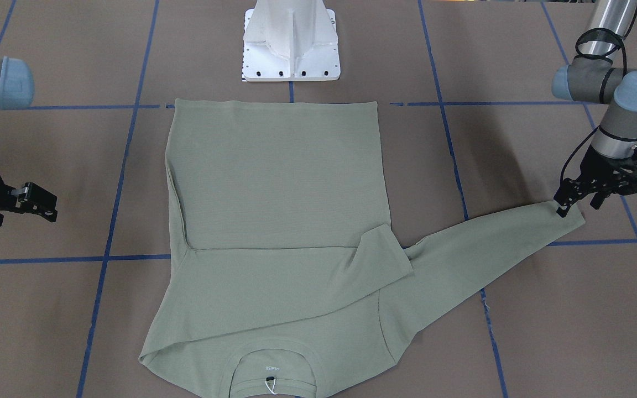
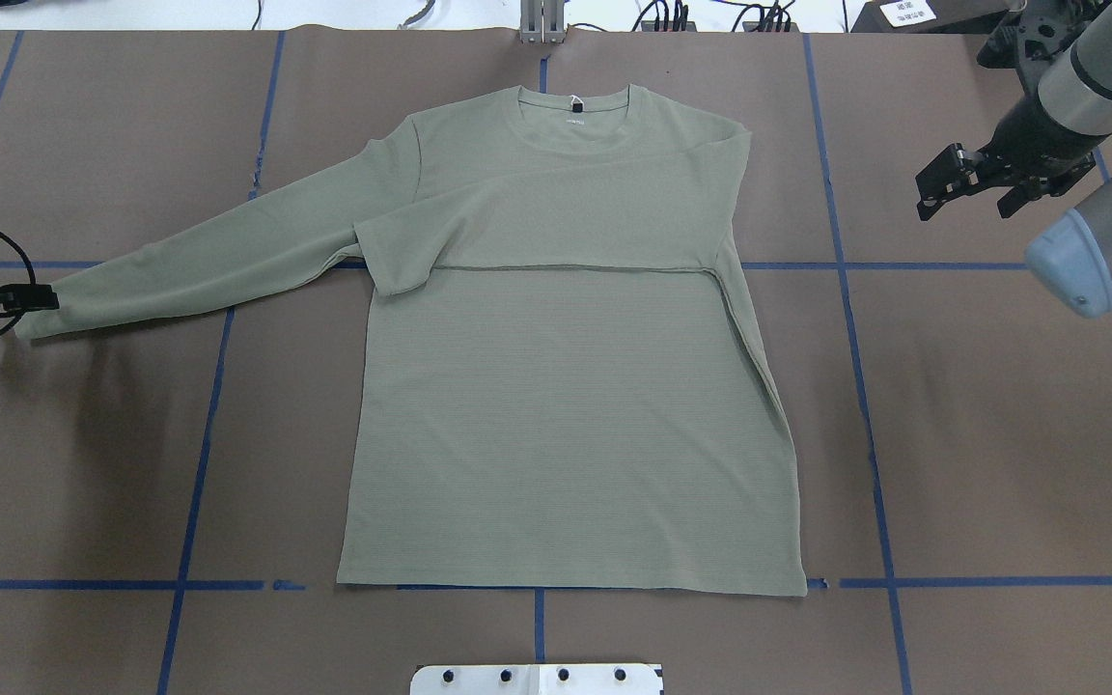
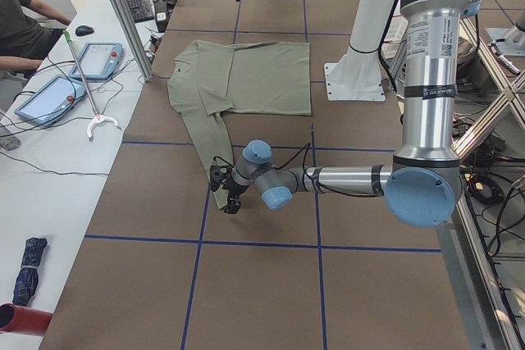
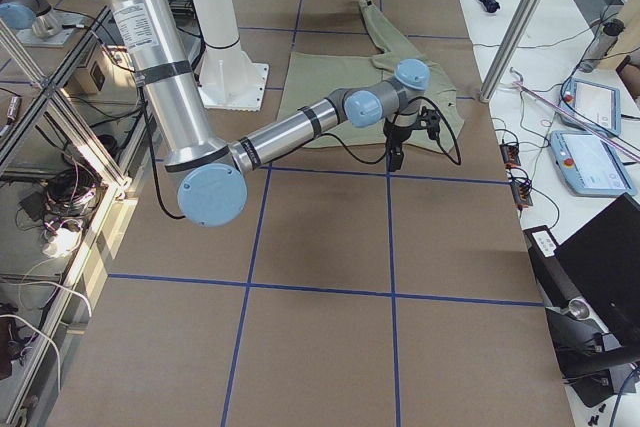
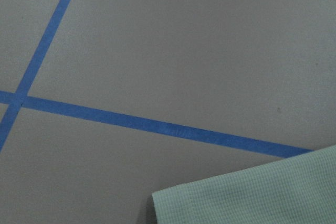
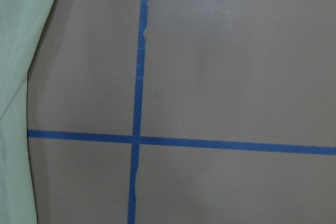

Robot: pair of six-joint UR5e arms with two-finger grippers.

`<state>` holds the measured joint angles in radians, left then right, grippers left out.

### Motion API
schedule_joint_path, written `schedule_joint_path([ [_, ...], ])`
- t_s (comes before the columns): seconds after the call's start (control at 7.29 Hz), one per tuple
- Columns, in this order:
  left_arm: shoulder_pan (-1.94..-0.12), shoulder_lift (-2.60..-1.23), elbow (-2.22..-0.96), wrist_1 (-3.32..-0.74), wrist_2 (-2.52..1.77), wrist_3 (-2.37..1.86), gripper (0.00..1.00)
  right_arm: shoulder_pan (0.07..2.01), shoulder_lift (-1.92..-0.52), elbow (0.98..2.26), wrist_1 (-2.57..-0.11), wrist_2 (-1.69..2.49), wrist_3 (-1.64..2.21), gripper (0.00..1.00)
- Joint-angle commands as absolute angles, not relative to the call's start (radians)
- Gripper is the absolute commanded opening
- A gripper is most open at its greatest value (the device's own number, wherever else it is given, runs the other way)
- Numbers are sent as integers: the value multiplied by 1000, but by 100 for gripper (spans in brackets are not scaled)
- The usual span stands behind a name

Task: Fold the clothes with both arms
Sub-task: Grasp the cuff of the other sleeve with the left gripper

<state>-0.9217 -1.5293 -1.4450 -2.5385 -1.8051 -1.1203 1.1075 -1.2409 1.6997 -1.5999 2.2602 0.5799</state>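
The pale sage-green shirt (image 2: 566, 386) lies flat on the brown table, collar (image 2: 575, 111) at the far edge. One sleeve is folded across the chest (image 1: 296, 287). The other sleeve (image 2: 199, 261) stretches out flat toward my left arm. My left gripper (image 1: 578, 205) looks open and hangs low at that sleeve's cuff (image 1: 570, 215), one fingertip (image 1: 563, 209) at the cuff's edge; it also shows in the overhead view (image 2: 20, 301). The left wrist view shows the cuff corner (image 5: 252, 198). My right gripper (image 2: 963, 198) is open and empty, above bare table well off the shirt's other side.
The white pedestal base (image 1: 291, 44) stands just behind the shirt's hem. Blue tape lines (image 2: 952, 265) grid the table. An operators' desk with tablets (image 3: 49, 96) and a metal post (image 3: 123, 14) border the far side.
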Motion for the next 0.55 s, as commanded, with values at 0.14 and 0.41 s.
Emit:
schedule_joint_path([
  [0.14,-902,-1520,-1454,-2539,-1812,-1123,100,1108,-1243,1701,-1600,2260,580,100],
  [0.41,-858,-1520,-1460,-2540,-1809,-1179,99,1108,-1241,1701,-1600,2263,580,100],
])
